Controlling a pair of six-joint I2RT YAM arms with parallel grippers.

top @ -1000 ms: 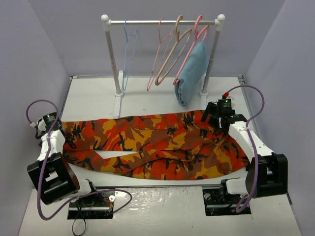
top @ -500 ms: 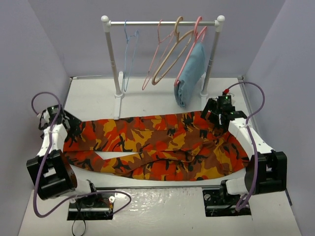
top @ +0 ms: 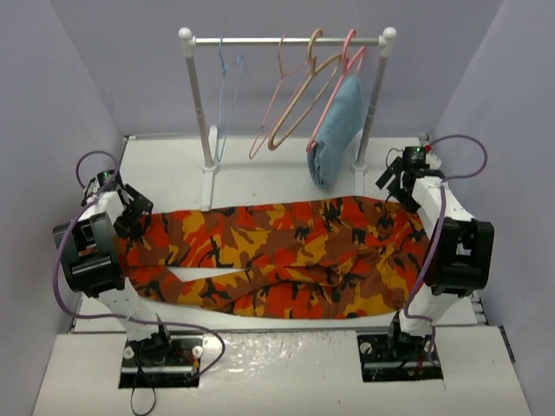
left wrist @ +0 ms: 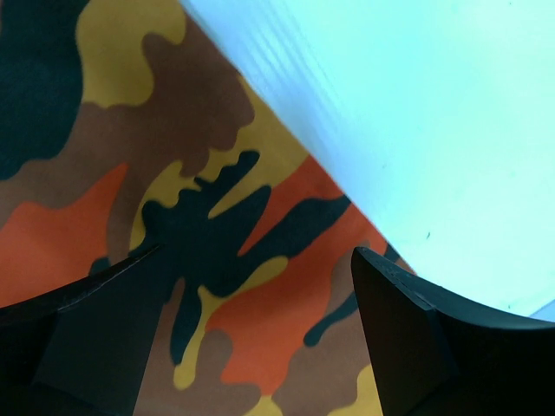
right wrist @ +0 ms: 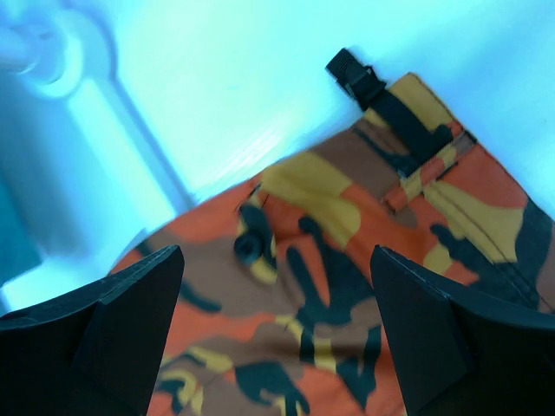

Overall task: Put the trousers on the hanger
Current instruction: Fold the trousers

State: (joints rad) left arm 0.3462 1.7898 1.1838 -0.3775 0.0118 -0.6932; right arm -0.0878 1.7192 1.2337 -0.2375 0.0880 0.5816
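Fingers [left wrist: 416, 347] of the left gripper [left wrist: 258, 264] are seen wide apart in the left wrist view, and nothing is held between them. Under the gap only camouflage cloth and a bare part of the table [top: 260, 169] are seen. This gripper is placed over the leg end of the trousers [top: 286, 256], at the left side. It seems just above the cloth, but contact cannot be told for sure.

The right gripper [right wrist: 276, 260] is also spread wide and nothing is held in it. It is placed over the waist end, where a dark button [right wrist: 251, 245] and a black strap w/ buckle [right wrist: 351, 69] are seen on the fabric.

The trousers are laid flat across the table from left to right, in front of the rail [top: 286, 39], with both legs beside each other.

The hanger [top: 227, 87], thin & light blue, is hung by its hook on the rail near the left post, well apart from the trousers. More to the right, pink hangers [top: 282, 95], a tan hanger [top: 303, 95] and a folded light-blue garment [top: 336, 130] are hung.
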